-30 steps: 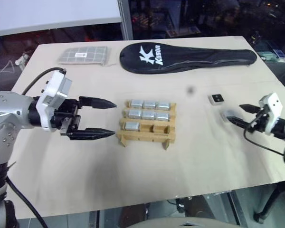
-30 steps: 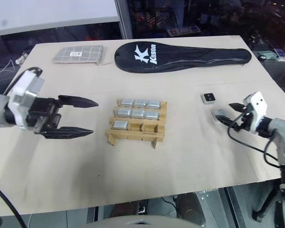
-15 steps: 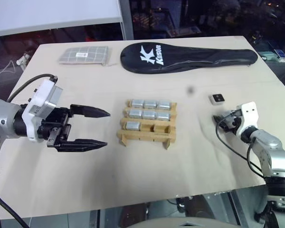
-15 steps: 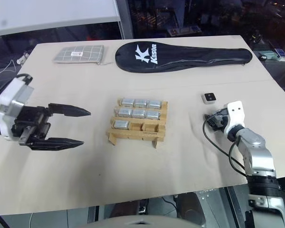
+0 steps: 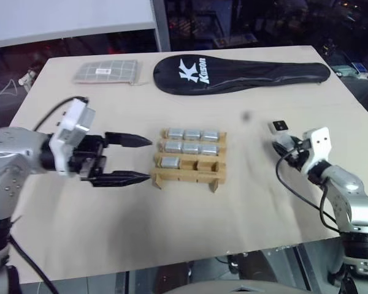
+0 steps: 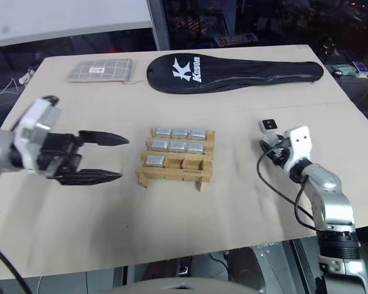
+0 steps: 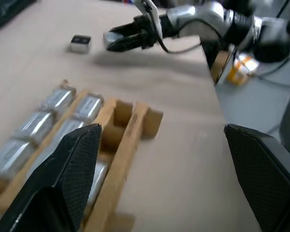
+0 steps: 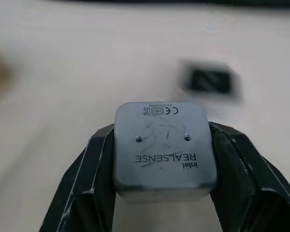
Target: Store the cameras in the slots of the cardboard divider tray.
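Note:
The cardboard divider tray (image 5: 189,175) stands mid-table. Silver-grey cameras (image 5: 193,135) fill its back and middle rows, and one more lies in the front row's left slot (image 5: 170,162). The other two front slots are empty. My right gripper (image 5: 281,146), to the right of the tray, is shut on a grey camera (image 8: 164,150), held between both fingers. A white camera with a black square (image 5: 279,127) lies on the table just behind that gripper. My left gripper (image 5: 146,159) is open and empty at the tray's left end, pointing at it.
A long black racket cover (image 5: 239,70) lies along the far side of the table, with a grey checked pouch (image 5: 106,71) to its left. The table's right edge is close behind my right arm.
My right gripper has shut on a grey camera and lifted it off the table. The left gripper drew back a little, then returned to the tray's left end, still open.

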Available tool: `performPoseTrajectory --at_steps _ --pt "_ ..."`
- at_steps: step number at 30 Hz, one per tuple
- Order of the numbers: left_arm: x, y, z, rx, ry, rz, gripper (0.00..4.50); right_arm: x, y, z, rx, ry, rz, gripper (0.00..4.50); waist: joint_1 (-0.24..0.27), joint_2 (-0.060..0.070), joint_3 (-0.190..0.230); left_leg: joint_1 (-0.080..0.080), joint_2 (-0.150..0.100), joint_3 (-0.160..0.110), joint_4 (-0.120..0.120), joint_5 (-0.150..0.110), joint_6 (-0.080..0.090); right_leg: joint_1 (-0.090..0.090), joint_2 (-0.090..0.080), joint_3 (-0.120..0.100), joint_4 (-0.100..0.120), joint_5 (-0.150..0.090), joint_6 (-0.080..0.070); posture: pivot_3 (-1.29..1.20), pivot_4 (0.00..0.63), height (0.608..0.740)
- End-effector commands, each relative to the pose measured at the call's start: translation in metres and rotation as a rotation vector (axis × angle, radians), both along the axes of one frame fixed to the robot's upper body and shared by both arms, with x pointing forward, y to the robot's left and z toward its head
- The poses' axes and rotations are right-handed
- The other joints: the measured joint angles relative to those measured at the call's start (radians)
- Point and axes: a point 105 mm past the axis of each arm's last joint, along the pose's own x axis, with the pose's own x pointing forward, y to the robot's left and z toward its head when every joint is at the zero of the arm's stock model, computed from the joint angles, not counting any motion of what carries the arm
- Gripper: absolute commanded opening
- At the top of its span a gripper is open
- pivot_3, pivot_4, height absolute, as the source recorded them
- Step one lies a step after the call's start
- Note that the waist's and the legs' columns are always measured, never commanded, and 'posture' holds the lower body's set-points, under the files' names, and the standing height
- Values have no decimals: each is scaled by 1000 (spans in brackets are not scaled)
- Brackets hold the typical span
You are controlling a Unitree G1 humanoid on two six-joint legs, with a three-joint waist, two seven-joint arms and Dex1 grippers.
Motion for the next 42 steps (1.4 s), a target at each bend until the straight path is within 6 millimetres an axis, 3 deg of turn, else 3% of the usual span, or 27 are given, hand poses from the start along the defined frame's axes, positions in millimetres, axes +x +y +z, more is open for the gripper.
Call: performPoseTrajectory --at_steps 1,6,10,13,21,33,36,38,40,42 --pt "13 -23 10 -121 -25 51 4215 -19 51 47 -166 -288 287 2000 2 0 0 0 0 0 0 0 0 0 0 0 0 0 0 0 150 740" --pt "39 -47 4 -240 25 121 4215 -34 104 53 -430 -554 554 2000 5 -1 0 0 -1 -1 0 0 0 1 0 -1 0 2 -3 0 150 740" --pt "47 -61 0 -307 151 126 4215 -32 131 57 -605 -772 629 2000 4 -1 0 0 -1 0 1 0 0 1 0 0 0 2 -3 0 150 740" --pt "45 -66 -8 -253 232 116 4215 -34 145 63 -624 -881 645 2000 1 -1 0 0 -1 -1 1 0 -1 0 0 -1 0 3 -3 0 150 740" --pt "41 -67 -8 -241 277 108 4215 -47 160 76 -612 -1075 648 2000 4 -1 0 -1 -1 -2 1 2 -4 0 -1 -1 0 3 -4 0 150 740" --pt "40 -70 4 -291 278 75 4215 -54 168 64 -600 -1057 698 2000 4 -1 0 0 -1 -2 1 2 -4 0 -1 -1 1 3 -4 0 150 740" --pt "34 -72 -2 -264 301 42 3030 -54 168 65 -595 -1055 693 2000 4 -1 0 0 -1 -2 1 2 -4 0 -1 -1 1 3 -4 0 150 740" --pt "29 -73 -5 -250 311 22 1932 -54 168 66 -593 -1055 685 2000 3 -1 0 0 -1 -2 1 2 -4 0 -1 -1 1 3 -4 0 150 740" --pt "29 -73 -7 -243 310 21 1111 -54 168 67 -591 -1054 682 2000 3 -1 0 0 -1 -2 1 2 -4 0 -1 -1 1 3 -4 0 150 740" --pt "30 -73 -7 -243 310 24 923 -53 168 68 -588 -1053 680 2000 3 -1 0 0 -1 -2 1 2 -4 0 -1 -1 1 3 -4 0 150 740"
